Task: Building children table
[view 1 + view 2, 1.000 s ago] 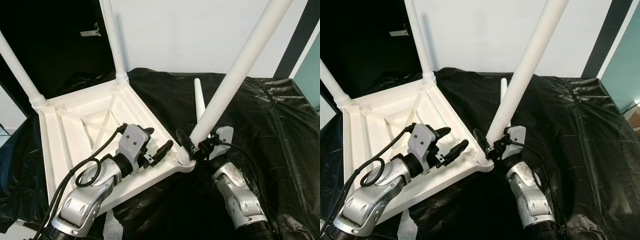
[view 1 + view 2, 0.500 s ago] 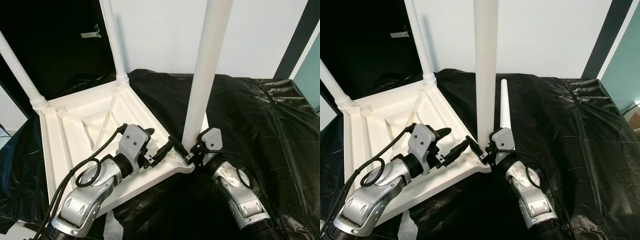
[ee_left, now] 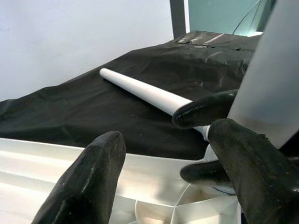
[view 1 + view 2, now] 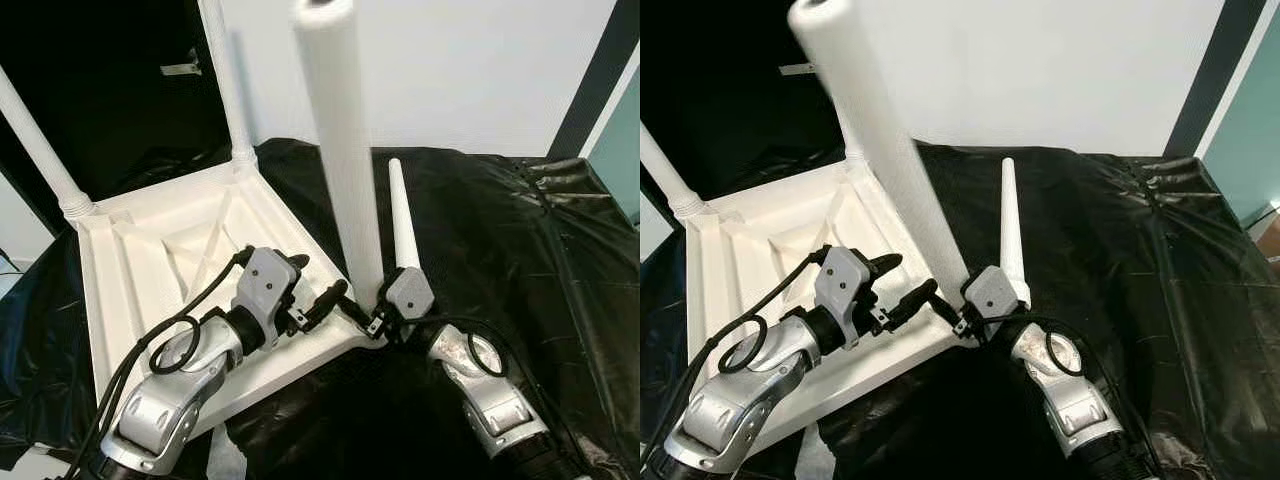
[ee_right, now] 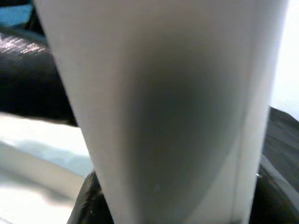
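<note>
- Table leg (image 4: 340,150), third of four, stands at the near corner of the upturned white tabletop (image 4: 140,260), its long axis tipped up and toward the camera, foot high, base down at the corner socket.
- Right gripper (image 4: 372,322) is clamped on that base; the right wrist view looks at the side of the shaft.
- Left gripper (image 4: 325,300) sits just beside the same corner, fingers (image 3: 88,182) apart and holding nothing.
- The right arm is the one in charge; judging by the lean, the leg needs righting before it seats.
- Fourth leg (image 4: 401,225) lies loose on the black sheet (image 4: 520,240) just beyond, with open room around it.
- Two fitted legs (image 4: 228,80) rise at the far corners.
</note>
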{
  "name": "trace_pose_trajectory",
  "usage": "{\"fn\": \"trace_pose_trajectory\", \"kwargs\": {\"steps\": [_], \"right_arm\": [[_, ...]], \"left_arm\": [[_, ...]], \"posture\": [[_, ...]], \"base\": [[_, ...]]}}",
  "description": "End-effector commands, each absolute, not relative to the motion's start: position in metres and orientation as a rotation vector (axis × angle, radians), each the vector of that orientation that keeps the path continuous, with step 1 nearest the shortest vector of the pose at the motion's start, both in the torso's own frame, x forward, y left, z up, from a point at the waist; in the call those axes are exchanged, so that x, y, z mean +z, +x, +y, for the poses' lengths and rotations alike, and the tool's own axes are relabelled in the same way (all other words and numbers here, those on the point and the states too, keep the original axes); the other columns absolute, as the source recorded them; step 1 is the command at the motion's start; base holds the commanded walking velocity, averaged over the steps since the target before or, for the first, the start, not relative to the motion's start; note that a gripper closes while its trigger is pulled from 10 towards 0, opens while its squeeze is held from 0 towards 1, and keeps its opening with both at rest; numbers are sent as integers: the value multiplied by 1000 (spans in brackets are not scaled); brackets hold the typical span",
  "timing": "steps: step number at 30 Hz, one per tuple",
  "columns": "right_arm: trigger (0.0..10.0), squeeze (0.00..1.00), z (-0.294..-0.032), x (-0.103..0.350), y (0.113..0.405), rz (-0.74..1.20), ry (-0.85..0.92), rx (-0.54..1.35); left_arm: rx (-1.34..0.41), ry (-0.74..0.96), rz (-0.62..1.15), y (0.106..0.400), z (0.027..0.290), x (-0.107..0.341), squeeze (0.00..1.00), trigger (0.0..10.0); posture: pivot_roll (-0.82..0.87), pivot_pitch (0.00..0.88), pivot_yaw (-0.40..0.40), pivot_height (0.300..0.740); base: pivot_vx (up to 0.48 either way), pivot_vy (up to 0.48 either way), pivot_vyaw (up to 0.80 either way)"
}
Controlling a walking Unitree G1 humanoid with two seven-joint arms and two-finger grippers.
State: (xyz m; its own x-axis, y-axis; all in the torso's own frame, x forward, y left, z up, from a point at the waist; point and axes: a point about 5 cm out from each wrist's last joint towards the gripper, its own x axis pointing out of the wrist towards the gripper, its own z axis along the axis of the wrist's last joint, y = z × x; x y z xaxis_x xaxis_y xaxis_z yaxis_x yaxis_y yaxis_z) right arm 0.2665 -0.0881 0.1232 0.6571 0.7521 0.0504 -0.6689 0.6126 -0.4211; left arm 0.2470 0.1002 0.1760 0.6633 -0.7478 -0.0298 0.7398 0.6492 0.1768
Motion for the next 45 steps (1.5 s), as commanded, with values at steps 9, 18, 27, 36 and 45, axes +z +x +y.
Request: {"fn": "trace_pose_trajectory", "kwargs": {"steps": [9, 18, 27, 36, 45], "right_arm": [[10000, 0, -92, 95, 269, 65, -181, 879], [10000, 0, -96, 99, 278, 121, -59, 832], [10000, 0, -91, 124, 276, -91, -113, 831], [10000, 0, -98, 181, 286, -221, -29, 799], [10000, 0, -107, 190, 289, -204, -37, 869]], "left_arm": [[-926, 200, -40, 247, 99, 179, 0, 10000], [-920, 198, -41, 246, 99, 180, 0, 10000], [-917, 186, -43, 245, 100, 181, 0, 10000], [-1017, 22, -53, 244, 98, 194, 1000, 10000], [-1067, -58, -125, 246, 95, 209, 1000, 10000]], "posture": [[15, 0, 39, 740], [23, 0, 29, 740], [23, 0, 24, 740], [8, 0, 15, 740], [-8, 0, -5, 740]], "base": [[0, 0, 0], [0, 0, 0], [0, 0, 0], [0, 0, 0], [0, 0, 0]]}}
